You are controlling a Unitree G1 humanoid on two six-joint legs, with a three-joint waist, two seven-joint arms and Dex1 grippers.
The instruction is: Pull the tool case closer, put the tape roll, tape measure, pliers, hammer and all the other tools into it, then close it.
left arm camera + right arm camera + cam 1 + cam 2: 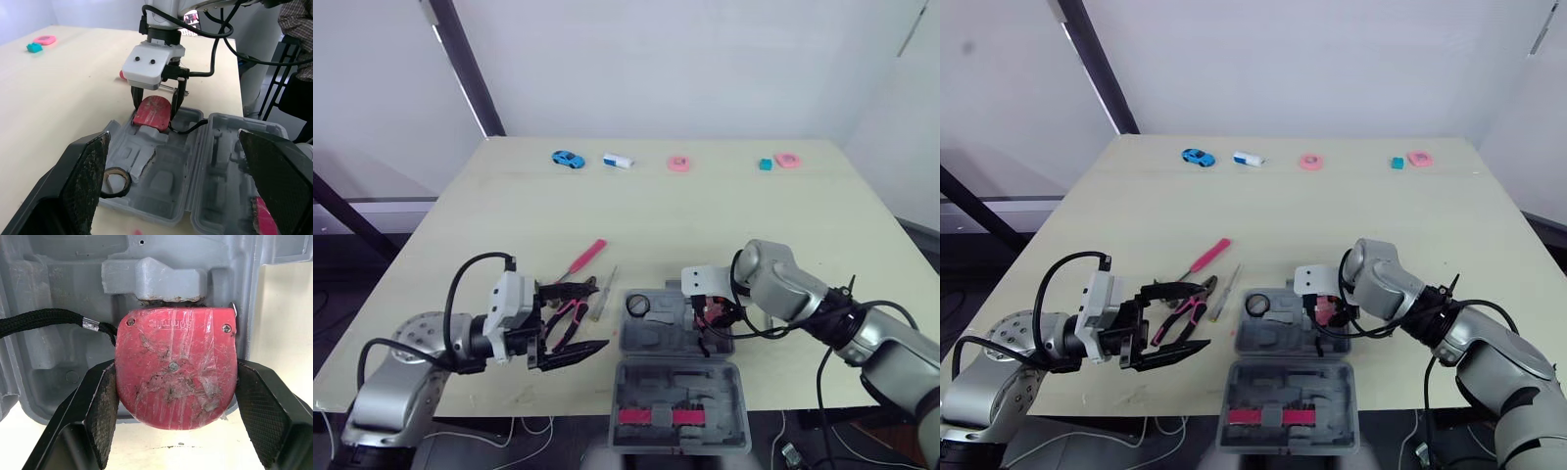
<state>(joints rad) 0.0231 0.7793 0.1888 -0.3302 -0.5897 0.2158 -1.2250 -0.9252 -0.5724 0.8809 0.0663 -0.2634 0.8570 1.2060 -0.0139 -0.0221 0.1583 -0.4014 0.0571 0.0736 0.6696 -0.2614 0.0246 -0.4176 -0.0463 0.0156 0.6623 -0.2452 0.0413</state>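
The right gripper [157,105] is clamping the red tape measure [176,382] between both fingers and holding it over the tray of the open tool case [656,338], at the centre right of the head view. The body is pressing against a grey moulded ridge rather than lying in a recess. If let go here it is probably going to sit proud and stop the lid closing. Its black cord [49,318] is trailing across the tray and could snag.

The left gripper [599,314] is standing wide open at the lower left, well above the table, with the pliers [570,315] outside its grip. The tape roll [638,305] is lying in the tray.

The lid appears to be overhanging the table's near edge, so downward pressure is risking a tip. Bare table is lying open across the upper half.
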